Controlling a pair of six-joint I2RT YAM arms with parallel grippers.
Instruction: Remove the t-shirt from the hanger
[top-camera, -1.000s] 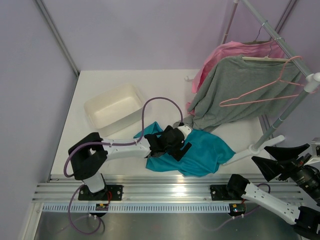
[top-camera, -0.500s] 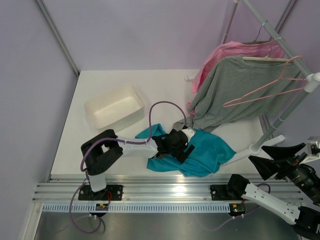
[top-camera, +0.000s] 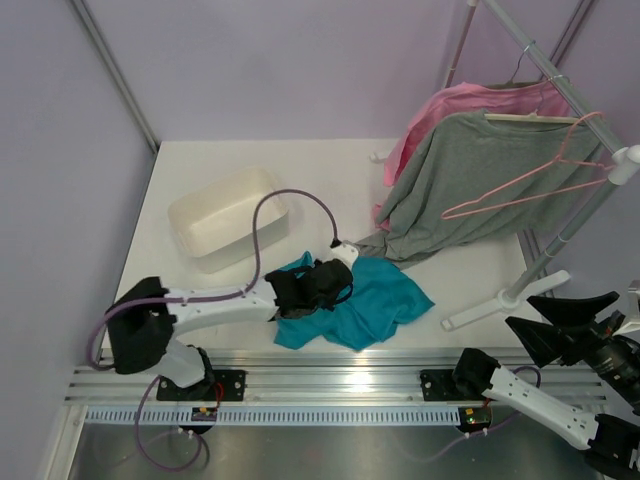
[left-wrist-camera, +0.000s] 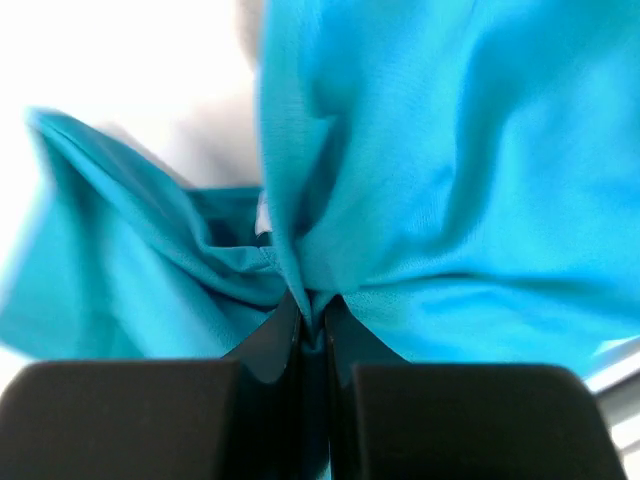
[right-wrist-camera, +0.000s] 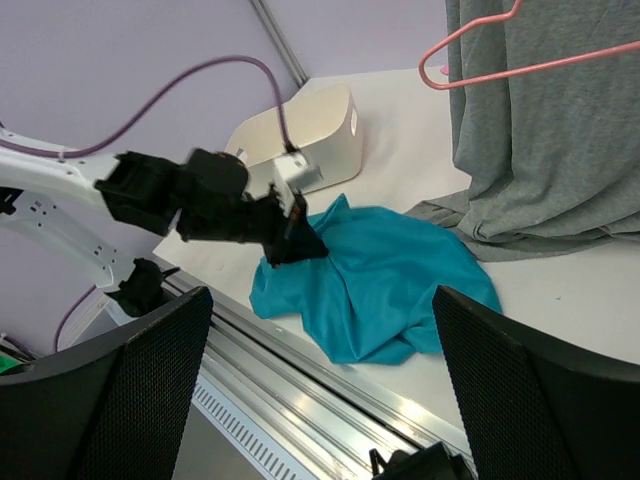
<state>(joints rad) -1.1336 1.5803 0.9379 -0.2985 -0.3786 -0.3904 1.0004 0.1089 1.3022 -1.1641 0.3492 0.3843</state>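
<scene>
so the left gripper (left-wrist-camera: 312, 318) is pinched shut on a fold of the t-shirt (top-camera: 375, 300) crumpled on the table (top-camera: 330, 170), right gripper (right-wrist-camera: 320, 395) gapes wide holding nothing, hanger (top-camera: 520, 185) hangs on the rail (top-camera: 541, 61)

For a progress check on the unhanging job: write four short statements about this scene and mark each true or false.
1. The left end effector is shut on the t-shirt. True.
2. The t-shirt hangs on the hanger. False: it lies crumpled on the table; the hanger hangs bare on the rack.
3. The grey shirt hangs on the rack. True.
4. The right end effector grips the grey shirt. False: it is open, holding nothing.
</scene>
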